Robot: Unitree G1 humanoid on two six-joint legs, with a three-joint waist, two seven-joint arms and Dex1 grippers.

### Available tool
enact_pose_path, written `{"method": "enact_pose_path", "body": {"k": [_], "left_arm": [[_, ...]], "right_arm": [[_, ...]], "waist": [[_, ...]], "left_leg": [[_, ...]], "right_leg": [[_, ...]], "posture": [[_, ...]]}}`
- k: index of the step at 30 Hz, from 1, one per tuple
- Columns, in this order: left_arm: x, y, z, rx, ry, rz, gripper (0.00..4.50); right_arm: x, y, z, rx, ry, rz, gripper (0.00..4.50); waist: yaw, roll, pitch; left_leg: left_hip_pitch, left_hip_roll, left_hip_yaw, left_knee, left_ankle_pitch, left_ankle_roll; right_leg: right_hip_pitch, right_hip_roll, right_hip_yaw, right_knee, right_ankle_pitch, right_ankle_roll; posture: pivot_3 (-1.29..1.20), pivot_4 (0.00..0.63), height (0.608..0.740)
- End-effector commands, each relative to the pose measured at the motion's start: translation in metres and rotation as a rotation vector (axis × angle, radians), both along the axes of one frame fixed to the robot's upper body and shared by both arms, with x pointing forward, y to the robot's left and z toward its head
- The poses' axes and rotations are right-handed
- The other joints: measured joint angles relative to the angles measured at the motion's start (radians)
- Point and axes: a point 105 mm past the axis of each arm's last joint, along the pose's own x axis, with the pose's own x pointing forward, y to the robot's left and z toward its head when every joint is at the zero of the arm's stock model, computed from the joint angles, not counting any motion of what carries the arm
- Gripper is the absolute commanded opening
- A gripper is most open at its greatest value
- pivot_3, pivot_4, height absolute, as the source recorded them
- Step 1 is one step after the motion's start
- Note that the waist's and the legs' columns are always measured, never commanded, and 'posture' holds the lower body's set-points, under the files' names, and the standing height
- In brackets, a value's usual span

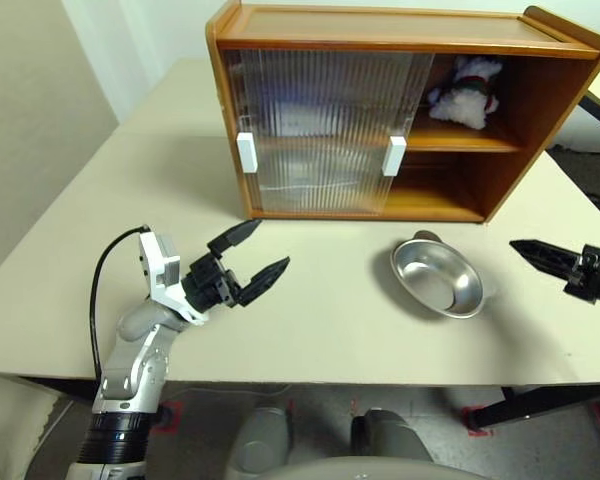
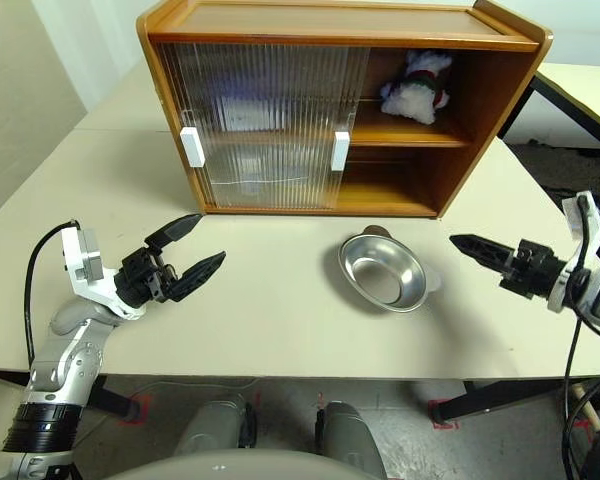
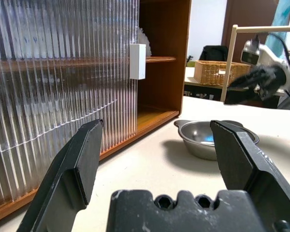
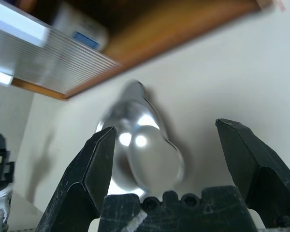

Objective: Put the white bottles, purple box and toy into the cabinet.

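The toy bear already sits on the top shelf of the cabinet, up and to the left of the empty, wide-open right pincer, the nearer one, while the left pincer hangs open too.

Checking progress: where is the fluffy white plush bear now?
The fluffy white plush bear sits on the wooden cabinet's upper shelf, in its open right end, above the steel bowl.
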Motion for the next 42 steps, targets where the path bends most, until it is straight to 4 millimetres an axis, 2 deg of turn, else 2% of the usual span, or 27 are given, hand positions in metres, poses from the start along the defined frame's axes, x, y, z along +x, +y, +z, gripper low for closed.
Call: {"method": "enact_pose_path", "body": {"k": [1,5,12,18,20,22,30,31,38,42], "left_arm": [[0.000,0.000,-0.002,0.018,0.011,-0.012,4.50],[0.000,0.000,-0.002,0.024,0.012,-0.015,4.50],[0.000,-0.002,-0.002,0.027,0.013,-0.023,4.50],[0.000,-0.002,-0.002,0.029,0.014,-0.027,4.50],[0.001,-0.002,-0.002,0.030,0.014,-0.026,4.50],[0.001,-0.002,-0.002,0.030,0.013,-0.024,4.50],[0.000,-0.001,-0.003,0.026,0.017,-0.020,4.50],[0.000,-0.002,-0.003,0.025,0.017,-0.020,4.50],[0.001,-0.003,-0.004,0.023,0.020,-0.025,4.50],[0.001,-0.003,-0.004,0.022,0.019,-0.026,4.50]], "right_arm": [[-0.003,-0.004,-0.006,0.013,0.011,-0.044,4.45],[-0.012,0.009,-0.012,0.118,0.055,-0.017,4.45],[-0.022,0.031,-0.026,0.187,0.132,0.027,4.45],[-0.016,0.042,-0.031,0.201,0.133,0.029,4.37],[-0.012,0.045,-0.030,0.214,0.120,0.023,4.03],[-0.010,0.047,-0.030,0.215,0.113,0.025,3.47],[-0.009,0.049,-0.029,0.212,0.108,0.036,0.54],[-0.009,0.050,-0.028,0.212,0.105,0.039,0.43],[-0.009,0.054,-0.016,0.273,0.075,0.057,0.43],[0.000,0.058,0.005,0.380,0.001,0.048,0.43]], "waist": [[0.000,0.001,-0.001],[0.001,0.001,-0.001],[0.000,0.001,-0.001],[0.000,0.001,-0.001],[-0.001,0.001,-0.001],[0.000,0.001,-0.001],[0.000,0.001,-0.001],[0.000,0.001,-0.001],[-0.001,0.001,-0.001],[-0.003,0.001,-0.001]], "left_leg": [[0.000,0.000,0.000,0.000,0.000,0.000],[0.000,0.000,0.000,0.000,0.000,0.000],[0.000,0.000,0.000,0.000,0.000,0.000],[0.000,0.000,0.000,0.000,0.000,0.000],[0.000,0.000,0.000,0.000,0.000,0.000],[0.000,0.000,0.000,0.000,0.000,0.000],[0.000,0.000,0.000,0.000,0.000,0.000],[0.000,0.000,0.000,0.000,0.000,0.000],[-0.001,0.000,0.000,0.000,0.000,0.000],[-0.001,0.000,0.000,0.000,0.000,0.000]], "right_leg": [[0.000,0.000,0.000,0.000,0.000,0.000],[0.000,0.000,0.000,0.000,0.000,0.000],[0.000,0.000,0.001,0.000,0.000,0.001],[0.000,0.000,0.000,0.000,0.000,0.001],[0.000,0.000,0.000,0.000,0.000,0.001],[0.000,0.000,0.000,0.000,0.000,0.001],[0.000,0.000,0.000,0.000,0.000,0.001],[0.000,0.000,0.000,0.000,0.000,0.001],[-0.001,0.000,0.000,0.000,-0.001,0.001],[-0.001,0.000,0.000,0.000,0.000,0.001]], "posture": [[0.18,0.000,0.740],[0.18,0.000,0.740],[0.18,0.000,0.740],[0.18,0.000,0.740],[0.19,0.000,0.740],[0.19,0.000,0.740],[0.19,0.000,0.740],[0.19,0.000,0.740],[0.18,0.000,0.740],[0.18,0.000,0.740]]}}
